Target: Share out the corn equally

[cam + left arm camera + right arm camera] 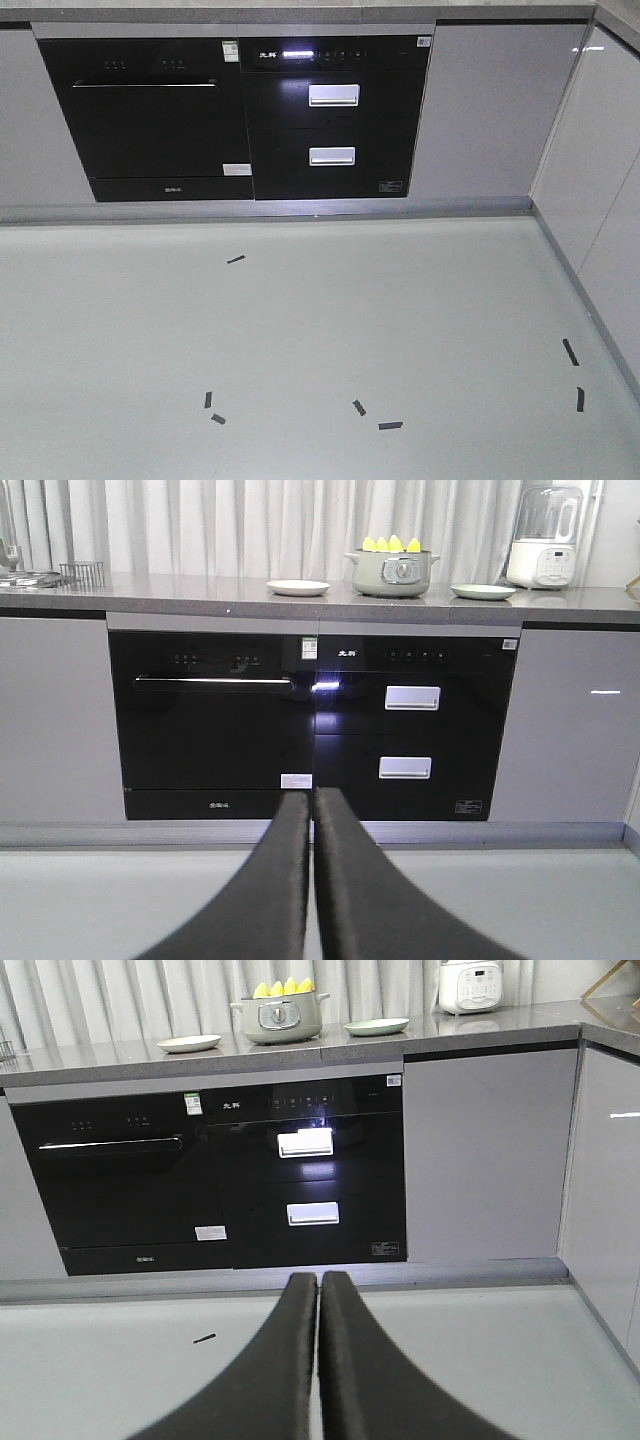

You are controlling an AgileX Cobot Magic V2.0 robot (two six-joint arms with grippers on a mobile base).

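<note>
The left hand [311, 798] is squeezed shut with nothing in it. The right hand [318, 1280] is shut tight too, and it holds nothing. Both are held well above the floor [400, 320].

The corn [390, 544] is far in front of the left hand, about level with it and a little to its right. From the right hand it is far ahead, at about the same height and a little to the left. Four yellow tips stick up out of a pot [392, 575] on the counter [150, 590]. A white plate [297, 587] sits on one side of the pot and a green plate [482, 591] on the other. Both plates look bare.

I think nothing has been shared out yet. Each plate should get two cobs.

Things could go wrong from here. The hands are much too far away, so the robot has to roll closer, and it could bump the cupboards under the counter. A shut hand cannot grab, so it must open first. The cobs stand packed together, so pulling one could knock another out or tip the pot. A round cob could also roll off a plate.
</note>
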